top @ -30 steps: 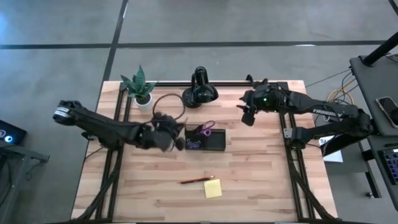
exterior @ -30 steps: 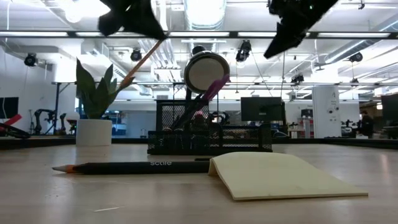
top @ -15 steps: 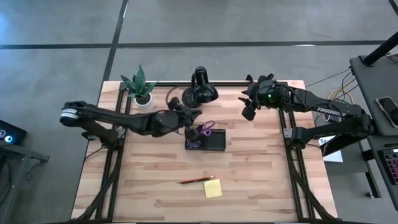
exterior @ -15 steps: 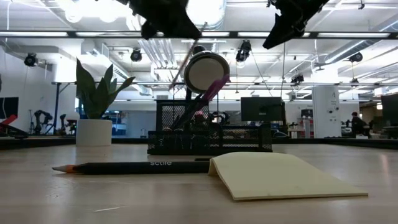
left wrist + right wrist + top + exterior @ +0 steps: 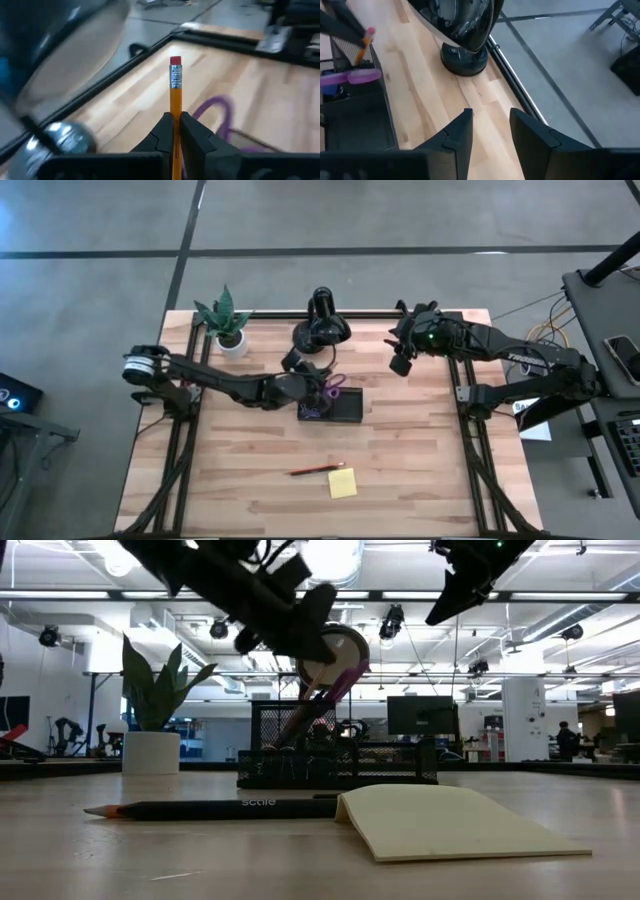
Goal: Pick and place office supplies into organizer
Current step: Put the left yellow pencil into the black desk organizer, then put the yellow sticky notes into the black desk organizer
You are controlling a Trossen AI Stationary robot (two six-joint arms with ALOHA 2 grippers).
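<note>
My left gripper (image 5: pixel 312 385) hangs over the left end of the black mesh organizer (image 5: pixel 332 409) and is shut on an orange pencil (image 5: pixel 174 92). The pencil's red eraser end is up. Its lower end slants down behind the organizer's mesh wall (image 5: pixel 290 730). Purple scissors handles (image 5: pixel 335 385) stick up out of the organizer. A second pencil (image 5: pixel 316 469) and the yellow sticky pad (image 5: pixel 342 483) lie flat on the table nearer the front edge. My right gripper (image 5: pixel 400 360) hovers open at the far right, holding nothing. My left gripper pinches the pencil's shaft (image 5: pixel 174 111) a short way below the eraser ferrule, between its two fingers (image 5: pixel 162 131). The fingers come from the table's left, slanting a little downward, and lie across the pencil. The pencil stands tilted, eraser up, with its lower end down in the organizer.
A glossy black lamp (image 5: pixel 320 328) stands just behind the organizer, close to my left gripper. A potted plant (image 5: pixel 226 322) is at the far left. The wood between the organizer and the loose pencil is bare (image 5: pixel 400 450).
My left gripper has carried the pencil toward the table's right, over the organizer's left end, then sunk toward it while turning. The pencil, earlier held high and clear, now dips its lower end into the organizer.
</note>
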